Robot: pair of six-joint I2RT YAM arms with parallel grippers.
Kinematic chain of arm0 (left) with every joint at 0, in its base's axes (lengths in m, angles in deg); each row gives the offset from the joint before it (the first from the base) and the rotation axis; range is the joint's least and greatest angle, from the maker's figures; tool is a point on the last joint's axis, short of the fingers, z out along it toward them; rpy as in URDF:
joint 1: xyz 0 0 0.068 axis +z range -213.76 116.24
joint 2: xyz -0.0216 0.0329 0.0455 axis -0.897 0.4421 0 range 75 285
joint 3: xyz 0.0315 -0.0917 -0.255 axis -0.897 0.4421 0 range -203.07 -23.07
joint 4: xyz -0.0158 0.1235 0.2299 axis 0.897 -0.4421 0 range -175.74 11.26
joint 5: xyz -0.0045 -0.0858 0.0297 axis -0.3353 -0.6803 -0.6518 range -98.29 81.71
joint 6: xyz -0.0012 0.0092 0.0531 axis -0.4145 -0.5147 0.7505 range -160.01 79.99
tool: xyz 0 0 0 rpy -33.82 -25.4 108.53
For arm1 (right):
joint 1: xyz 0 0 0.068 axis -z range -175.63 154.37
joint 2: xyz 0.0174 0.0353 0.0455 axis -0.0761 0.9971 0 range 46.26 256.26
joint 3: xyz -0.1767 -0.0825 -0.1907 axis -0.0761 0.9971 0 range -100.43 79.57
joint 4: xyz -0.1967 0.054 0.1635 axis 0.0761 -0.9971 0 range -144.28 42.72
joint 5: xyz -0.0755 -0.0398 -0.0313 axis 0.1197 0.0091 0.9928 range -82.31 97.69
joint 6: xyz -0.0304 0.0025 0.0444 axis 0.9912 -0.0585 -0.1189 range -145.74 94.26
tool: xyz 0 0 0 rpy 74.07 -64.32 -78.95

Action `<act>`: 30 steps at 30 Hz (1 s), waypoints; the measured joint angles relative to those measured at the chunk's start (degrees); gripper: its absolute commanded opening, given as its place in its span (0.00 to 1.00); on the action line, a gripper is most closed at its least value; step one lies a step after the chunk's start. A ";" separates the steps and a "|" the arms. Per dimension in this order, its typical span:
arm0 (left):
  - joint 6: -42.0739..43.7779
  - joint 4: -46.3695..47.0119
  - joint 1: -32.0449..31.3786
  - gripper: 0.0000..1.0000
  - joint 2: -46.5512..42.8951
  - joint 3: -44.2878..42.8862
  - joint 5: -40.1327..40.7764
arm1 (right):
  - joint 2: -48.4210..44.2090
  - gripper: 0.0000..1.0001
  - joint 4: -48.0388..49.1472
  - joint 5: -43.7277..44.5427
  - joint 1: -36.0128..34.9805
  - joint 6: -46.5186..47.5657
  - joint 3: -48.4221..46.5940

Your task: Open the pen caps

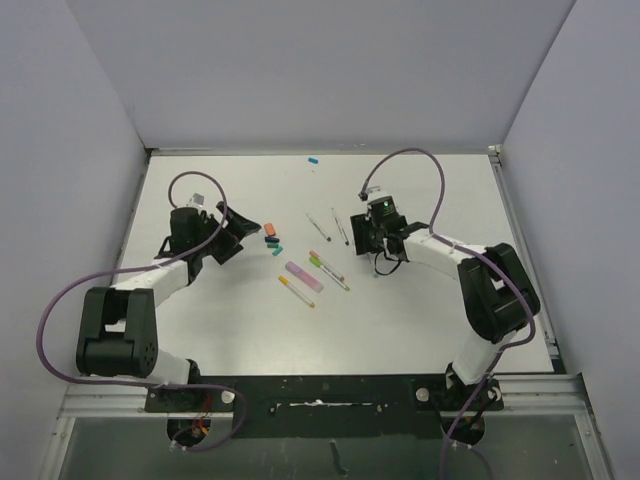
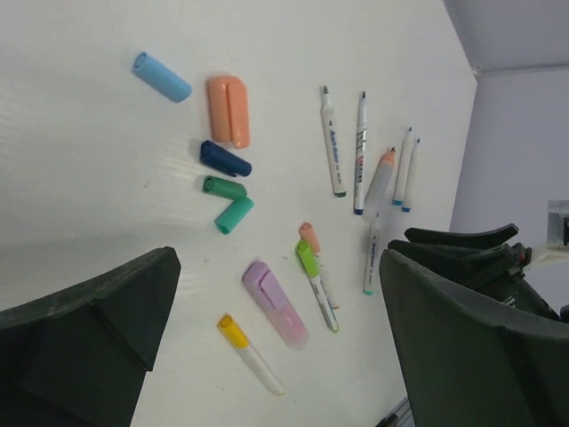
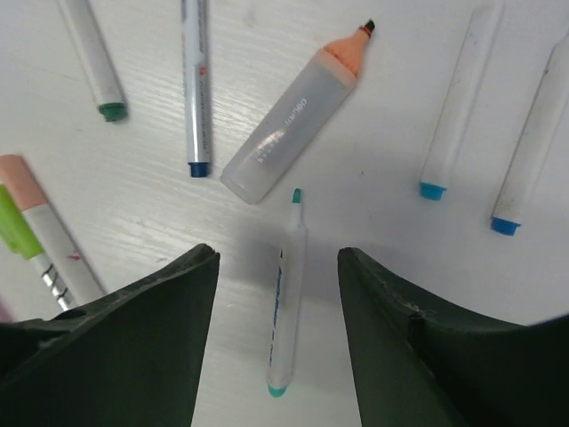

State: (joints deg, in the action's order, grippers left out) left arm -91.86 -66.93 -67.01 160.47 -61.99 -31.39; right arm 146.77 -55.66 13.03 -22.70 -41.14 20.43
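Loose caps lie in a cluster: light blue (image 2: 162,77), orange (image 2: 228,110), dark blue (image 2: 225,158), green (image 2: 224,188), teal (image 2: 234,215). Still capped are the yellow pen (image 2: 249,353), lilac highlighter (image 2: 275,302), green pen (image 2: 316,285) and salmon pen (image 2: 309,237). My left gripper (image 2: 277,267) is open and empty above these pens, left of them in the top view (image 1: 238,245). My right gripper (image 3: 277,258) is open, its fingers either side of an uncapped teal pen (image 3: 286,302) lying on the table, without touching it. It also shows in the top view (image 1: 365,245).
Uncapped pens lie beyond the right gripper: a salmon highlighter (image 3: 293,116), a green-ended pen (image 3: 93,58), a dark blue one (image 3: 196,84) and two light blue ones (image 3: 458,107). A small light blue cap (image 1: 313,159) lies near the back wall. Grey walls enclose the white table (image 1: 430,310).
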 measured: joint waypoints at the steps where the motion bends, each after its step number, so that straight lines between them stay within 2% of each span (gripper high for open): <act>1: 0.04 -0.02 0.00 0.98 -1.42 0.00 0.02 | -1.20 0.60 0.15 -0.11 -0.20 0.44 0.00; 8: 0.57 1.64 0.00 0.98 -6.34 0.13 -0.81 | -6.21 0.64 2.12 -3.08 -4.33 5.99 -1.14; 19: 0.44 3.06 0.00 0.98 -6.51 0.90 -3.61 | 0.68 0.65 -0.68 -6.25 -10.16 10.99 -6.16; 30: -0.04 4.28 0.00 0.98 -6.47 0.90 -4.83 | 4.20 0.64 -3.30 -5.88 -10.93 11.85 -6.32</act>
State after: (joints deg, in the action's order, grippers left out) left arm -91.91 -62.64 -67.01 154.00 -61.09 -36.22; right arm 150.97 -58.96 7.15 -33.63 -29.29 14.12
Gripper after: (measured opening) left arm 0.976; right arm 0.649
